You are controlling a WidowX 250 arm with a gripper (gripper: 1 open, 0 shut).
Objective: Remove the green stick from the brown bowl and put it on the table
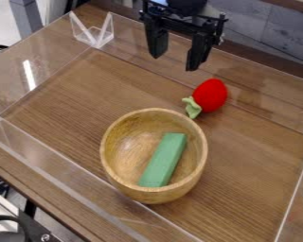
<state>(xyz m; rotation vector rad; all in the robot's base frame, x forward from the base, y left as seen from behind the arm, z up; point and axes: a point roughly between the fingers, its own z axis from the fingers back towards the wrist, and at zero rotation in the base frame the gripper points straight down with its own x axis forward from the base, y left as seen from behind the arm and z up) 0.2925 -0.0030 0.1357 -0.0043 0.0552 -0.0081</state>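
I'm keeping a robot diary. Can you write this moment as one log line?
gripper: jaws open, above table | green stick: lying in brown bowl | removal: not started

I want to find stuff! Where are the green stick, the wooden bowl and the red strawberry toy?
Flat green stick (pixel 165 160): camera view, middle of its top face.
Round light-brown wooden bowl (pixel 111 144): camera view, left rim.
Red strawberry toy (pixel 212 95): camera view, red body.

Even, bright indoor light; small, slightly soft picture.
Pale glare streaks lie on the clear acrylic walls at the left and upper left of the frame; the brown bowl casts a soft shadow on the table, and its inside is shaded at the left.
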